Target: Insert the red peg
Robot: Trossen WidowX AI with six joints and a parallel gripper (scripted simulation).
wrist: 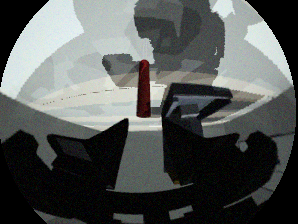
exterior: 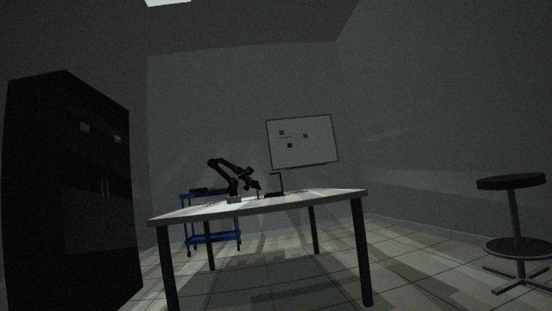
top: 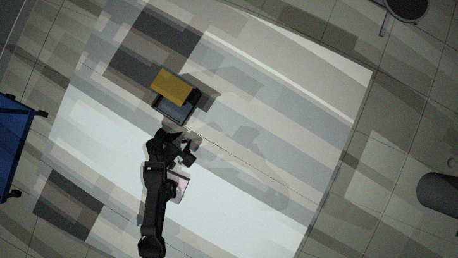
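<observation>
The red peg (top: 183,141) (exterior: 258,194) (wrist: 143,90) stands upright on the table in front of the box. My gripper (top: 186,136) (exterior: 259,188) (wrist: 145,121) is partly open with nothing held. Its fingertips are above the peg's top; in the wrist view the peg lies just beyond the gap between them. The dark box (top: 174,110) (exterior: 274,194) (wrist: 200,92) is close by, to the right of the peg in the wrist view. Its yellow roof (top: 171,85) sticks out from the back wall. The block's hole is hidden under the roof.
A pale pink block (top: 182,184) (exterior: 233,199) sits on the table under the arm as its base. A blue cart (top: 14,128) (exterior: 214,235) stands beyond the table. Patchy shadows and light bands cross the table top (top: 256,179).
</observation>
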